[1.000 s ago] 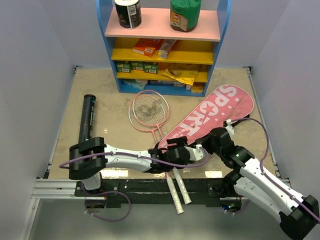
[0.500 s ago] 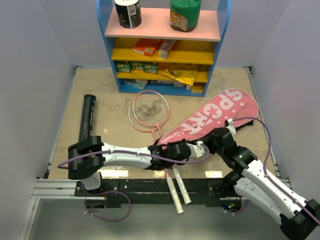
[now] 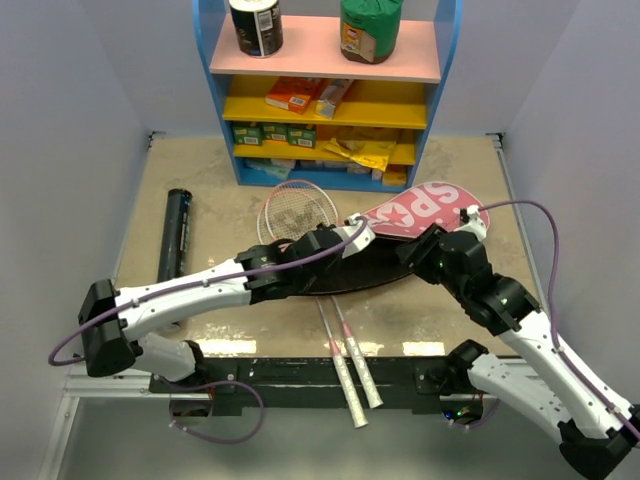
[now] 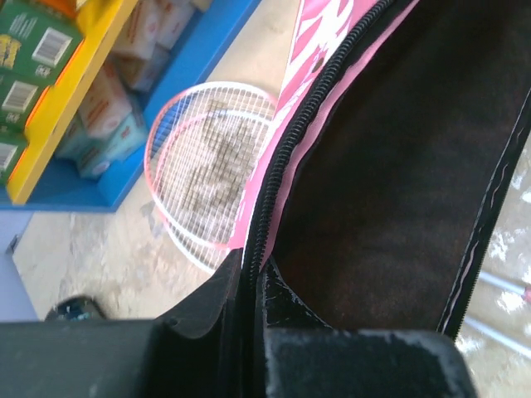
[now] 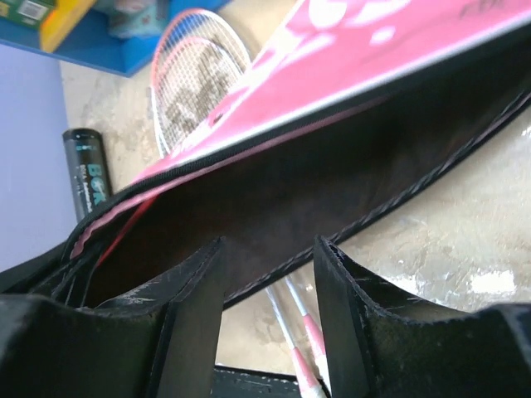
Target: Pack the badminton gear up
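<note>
Your left hand (image 3: 333,240) pinched the bag (image 3: 425,212) by its upper edge, propping it open; your right hand (image 3: 428,252) gaped empty alongside. Rackets (image 3: 298,208) lay just beyond your left hand, handles toward you.

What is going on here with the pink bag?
The left end effector pinches the zipper edge of the pink bag and holds its top flap up, so it gapes open. The right end effector is open at the mouth, gripping nothing. The rackets and black tube lie on the table, not yet packed.
</note>
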